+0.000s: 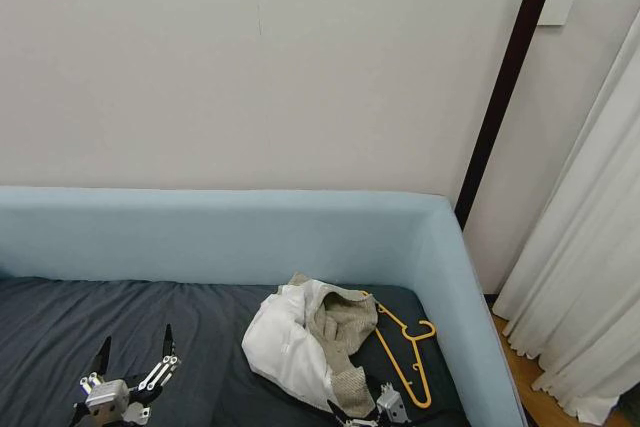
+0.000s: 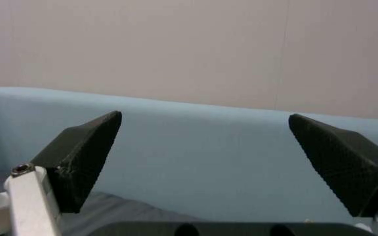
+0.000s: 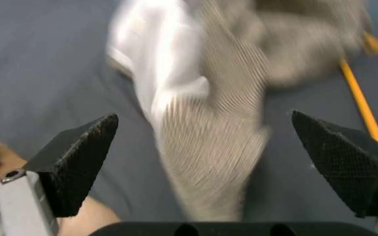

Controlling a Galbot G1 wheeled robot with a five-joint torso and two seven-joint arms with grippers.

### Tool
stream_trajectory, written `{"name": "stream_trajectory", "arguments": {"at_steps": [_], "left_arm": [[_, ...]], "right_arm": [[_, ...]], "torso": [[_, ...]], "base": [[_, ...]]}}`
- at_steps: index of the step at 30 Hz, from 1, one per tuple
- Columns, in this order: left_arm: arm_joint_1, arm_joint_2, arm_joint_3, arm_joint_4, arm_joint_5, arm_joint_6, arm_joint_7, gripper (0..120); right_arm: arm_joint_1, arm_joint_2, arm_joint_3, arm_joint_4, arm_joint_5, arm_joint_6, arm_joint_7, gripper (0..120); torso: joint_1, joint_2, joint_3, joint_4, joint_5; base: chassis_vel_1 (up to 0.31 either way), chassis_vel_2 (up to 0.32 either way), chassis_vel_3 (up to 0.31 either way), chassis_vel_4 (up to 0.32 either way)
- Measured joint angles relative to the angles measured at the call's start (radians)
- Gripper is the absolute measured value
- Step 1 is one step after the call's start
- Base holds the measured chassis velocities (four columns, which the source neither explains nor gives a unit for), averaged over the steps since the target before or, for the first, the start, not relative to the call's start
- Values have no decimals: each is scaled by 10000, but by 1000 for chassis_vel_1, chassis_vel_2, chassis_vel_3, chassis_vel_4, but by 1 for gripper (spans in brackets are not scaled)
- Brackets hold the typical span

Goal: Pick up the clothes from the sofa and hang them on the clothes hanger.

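Plain pale wall (image 1: 250,67) behind a pale-blue sofa (image 1: 230,237) with a dark grey seat; contents listed as seen from the room.

1. The right gripper (image 3: 208,167): jaws spread wide and pinching nothing, poised just over the near end of the heap, at its six o'clock.
2. The clothes (image 1: 300,347): one crumpled heap on the seat near the sofa's right arm, white fabric (image 3: 156,64) wrapped round a beige ribbed knit (image 3: 215,147). Judged light and limp, with no stiffness; it should sag and trail when lifted, and the white cloth is probably the slicker of the two. Suggested hold is the thick ribbed tail lying between the spread fingers, pinched deep so the layers do not slide apart. Nothing fragile.
3. An orange hanger (image 1: 405,334): thin, rigid, flat on the seat, touching the heap at its three o'clock. Could snag in the cloth.
4. The left gripper (image 1: 137,347): jaws spread and empty, over bare seat well apart from the heap, at its nine o'clock.
5. A dark rack pole (image 1: 505,77): at the heap's one o'clock, against the wall.
6. A white curtain (image 1: 590,277): at three o'clock, beyond the sofa arm.
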State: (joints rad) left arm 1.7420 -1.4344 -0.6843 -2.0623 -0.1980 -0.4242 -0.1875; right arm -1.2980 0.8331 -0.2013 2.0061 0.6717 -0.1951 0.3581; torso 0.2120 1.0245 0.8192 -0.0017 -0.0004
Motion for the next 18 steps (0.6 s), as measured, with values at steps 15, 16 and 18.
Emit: {"name": "stream_trajectory", "arguments": {"at_steps": [15, 16, 18], "left_arm": [[-17, 163, -245, -31, -23, 266, -15, 100], [-8, 167, -305, -35, -23, 279, -16, 100], [9, 161, -335, -34, -22, 281, -18, 100]], "right_arm": [[1788, 1687, 68, -1096, 1962, -837, 1236, 100], [2236, 1971, 265, -1918, 1964, -113, 478, 100], [2513, 2153, 392, -2525, 1901, 377, -267, 100]], "torso": [[0, 0, 1, 3, 4], [1, -1, 1, 5, 1], [2, -1, 1, 3, 2]], "base": [[0, 0, 0, 0], [0, 0, 0, 0], [0, 0, 0, 0]]}}
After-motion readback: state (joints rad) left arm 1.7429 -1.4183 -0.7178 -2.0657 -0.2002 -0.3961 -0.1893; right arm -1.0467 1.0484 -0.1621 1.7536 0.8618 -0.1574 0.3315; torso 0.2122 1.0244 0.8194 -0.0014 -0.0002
